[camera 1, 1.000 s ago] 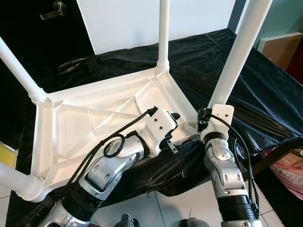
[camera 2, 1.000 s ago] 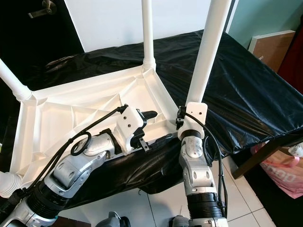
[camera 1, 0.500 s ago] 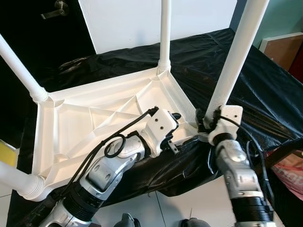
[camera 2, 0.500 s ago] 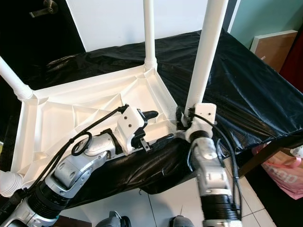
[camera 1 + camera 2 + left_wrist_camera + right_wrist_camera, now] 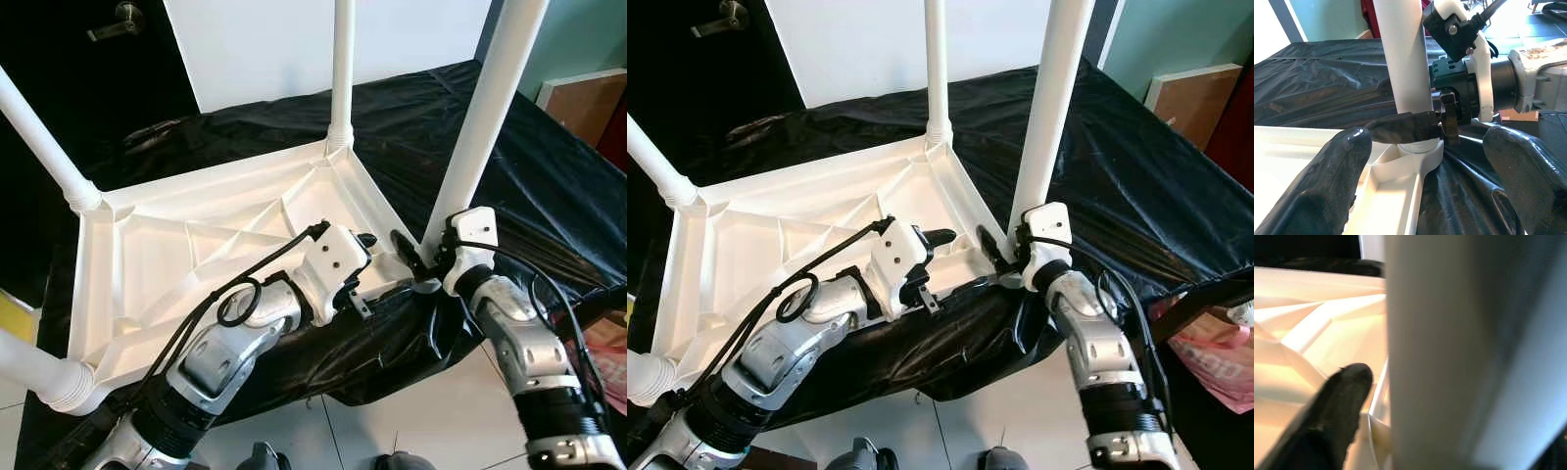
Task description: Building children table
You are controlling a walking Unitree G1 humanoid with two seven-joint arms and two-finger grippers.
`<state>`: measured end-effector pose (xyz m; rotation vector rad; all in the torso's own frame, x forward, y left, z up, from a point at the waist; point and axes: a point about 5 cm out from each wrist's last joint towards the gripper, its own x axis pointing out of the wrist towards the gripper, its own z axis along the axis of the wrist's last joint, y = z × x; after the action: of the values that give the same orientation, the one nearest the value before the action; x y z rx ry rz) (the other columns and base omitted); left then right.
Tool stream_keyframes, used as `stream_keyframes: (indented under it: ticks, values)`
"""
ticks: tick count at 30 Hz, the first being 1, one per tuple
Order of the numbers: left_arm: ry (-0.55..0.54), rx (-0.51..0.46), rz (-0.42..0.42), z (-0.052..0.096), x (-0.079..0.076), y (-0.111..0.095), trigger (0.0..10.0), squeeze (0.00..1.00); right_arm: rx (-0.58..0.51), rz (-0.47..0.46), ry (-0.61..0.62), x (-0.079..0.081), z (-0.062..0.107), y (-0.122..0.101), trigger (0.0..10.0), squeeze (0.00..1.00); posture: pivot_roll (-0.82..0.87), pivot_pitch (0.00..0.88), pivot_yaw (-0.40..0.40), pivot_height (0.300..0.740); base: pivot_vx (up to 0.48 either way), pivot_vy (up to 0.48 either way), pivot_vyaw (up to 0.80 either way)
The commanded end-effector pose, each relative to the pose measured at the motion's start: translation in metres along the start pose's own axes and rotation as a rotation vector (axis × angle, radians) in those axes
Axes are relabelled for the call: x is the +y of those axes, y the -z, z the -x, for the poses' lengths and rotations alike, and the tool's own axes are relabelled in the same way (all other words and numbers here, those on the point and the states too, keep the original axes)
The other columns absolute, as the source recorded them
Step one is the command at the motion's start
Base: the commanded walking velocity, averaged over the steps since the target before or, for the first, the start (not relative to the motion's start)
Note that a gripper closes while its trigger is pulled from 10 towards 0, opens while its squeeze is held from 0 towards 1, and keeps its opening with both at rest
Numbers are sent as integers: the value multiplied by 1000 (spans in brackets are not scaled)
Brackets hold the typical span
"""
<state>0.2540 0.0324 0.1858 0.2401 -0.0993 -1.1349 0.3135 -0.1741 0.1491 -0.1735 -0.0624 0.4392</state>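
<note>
My right gripper [image 5: 416,262] closes around the base of the near leg [image 5: 482,122] at the corner of the upturned white table [image 5: 147,264] on the black sheet [image 5: 549,176], while my left gripper [image 5: 377,269] sits open at the near rim, holding nothing.

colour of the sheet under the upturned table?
Glossy black sheet, clearest in the left eye view.

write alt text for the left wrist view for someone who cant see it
The right gripper reaches in from the side, one black finger lying against the base of a white table leg where it enters the corner of the upturned white tabletop. The left gripper's two open fingers frame the foreground over black sheeting.
</note>
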Motion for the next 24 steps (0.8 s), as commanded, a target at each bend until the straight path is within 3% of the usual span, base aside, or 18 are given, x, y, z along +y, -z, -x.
stream_keyframes:
  ticks: [1,2,13,14,15,16,24]
  values:
    - [107,6,-9,1,-5,0,10000,0,17,5,-41,2,-3,4,3804,0,-78,62,52,740,0,0,0]
    - [105,7,-9,1,-5,0,10000,0,31,0,-54,2,-2,6,0,0,-73,66,53,740,0,0,0]
    - [96,8,-5,4,-4,-1,10000,0,80,-12,-68,-5,5,19,0,0,-71,80,57,740,0,0,0]
    - [96,8,-4,4,-4,-1,10000,0,88,-15,-60,-5,5,21,7686,0,-72,81,58,740,0,0,0]
    - [96,8,-4,4,-4,-1,10000,0,88,-15,-60,-5,5,21,7686,0,-72,81,58,740,0,0,0]
    - [98,9,-4,4,-4,-1,10000,0,91,-23,-47,-7,6,23,10000,0,-73,81,59,740,0,0,0]
    - [103,8,-4,4,-5,-1,10000,0,89,-43,-2,-6,9,23,10000,0,-78,82,63,740,0,0,0]
